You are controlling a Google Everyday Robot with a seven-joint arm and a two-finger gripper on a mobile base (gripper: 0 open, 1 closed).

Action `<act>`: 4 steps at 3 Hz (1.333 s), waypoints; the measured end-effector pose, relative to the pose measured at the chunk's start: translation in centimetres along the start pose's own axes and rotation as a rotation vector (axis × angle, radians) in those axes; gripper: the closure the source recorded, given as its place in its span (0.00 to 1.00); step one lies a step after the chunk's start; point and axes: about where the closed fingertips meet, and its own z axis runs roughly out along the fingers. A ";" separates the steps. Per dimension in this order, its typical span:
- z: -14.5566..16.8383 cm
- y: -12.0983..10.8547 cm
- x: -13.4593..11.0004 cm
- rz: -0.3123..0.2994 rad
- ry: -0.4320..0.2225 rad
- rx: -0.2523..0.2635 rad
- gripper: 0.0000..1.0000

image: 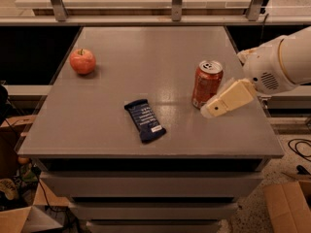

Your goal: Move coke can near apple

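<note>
The orange-red coke can [206,83] stands upright on the grey table [146,42], right of its middle. The red apple [82,61] sits near the table's far left edge, well apart from the can. My gripper [217,107] comes in from the right, low over the table, with its cream tip right next to the can's lower right side. I cannot tell whether it touches the can. The white arm [282,62] behind it reaches in over the table's right edge.
A flat dark-blue snack bar wrapper [144,120] lies on the table front of centre, between the can and the apple. Metal rails [177,1] stand behind the table. Cardboard boxes [289,205] and cables lie on the floor at both sides.
</note>
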 end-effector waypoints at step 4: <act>6.4 -1.0 0.0 0.208 -0.314 -0.004 0.00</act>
